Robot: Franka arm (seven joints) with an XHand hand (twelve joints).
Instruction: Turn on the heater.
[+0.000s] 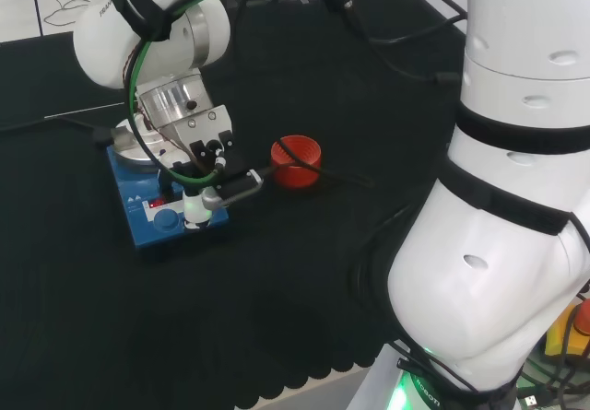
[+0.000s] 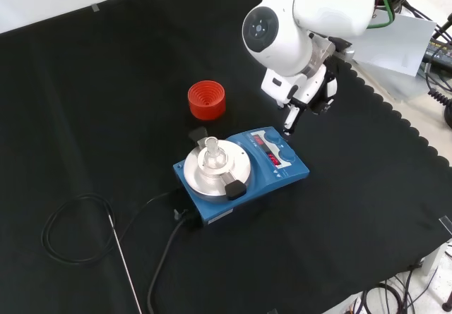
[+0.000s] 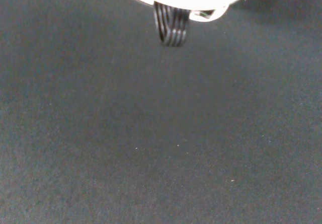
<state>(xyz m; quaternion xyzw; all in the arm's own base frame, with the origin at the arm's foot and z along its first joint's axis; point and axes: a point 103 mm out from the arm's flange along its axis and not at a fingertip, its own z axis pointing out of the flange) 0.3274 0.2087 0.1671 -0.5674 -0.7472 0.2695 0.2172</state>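
The heater (image 2: 244,175) has a glossy blue plastic-looking body and a round top plate (image 2: 212,175) of smooth, brushed-looking silver metal. The red ribbed ring (image 2: 207,99) looks like matt plastic. The black cloth (image 2: 106,116) over the bench is matt and finely woven. The hand (image 2: 304,95) has glossy white shells with black parts.

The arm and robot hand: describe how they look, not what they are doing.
The arm is made of big rounded glossy white links with black bands at the joints and a round grey cap. Green and black cables run along it. The robot hand is black and white, below a silver metal wrist piece.
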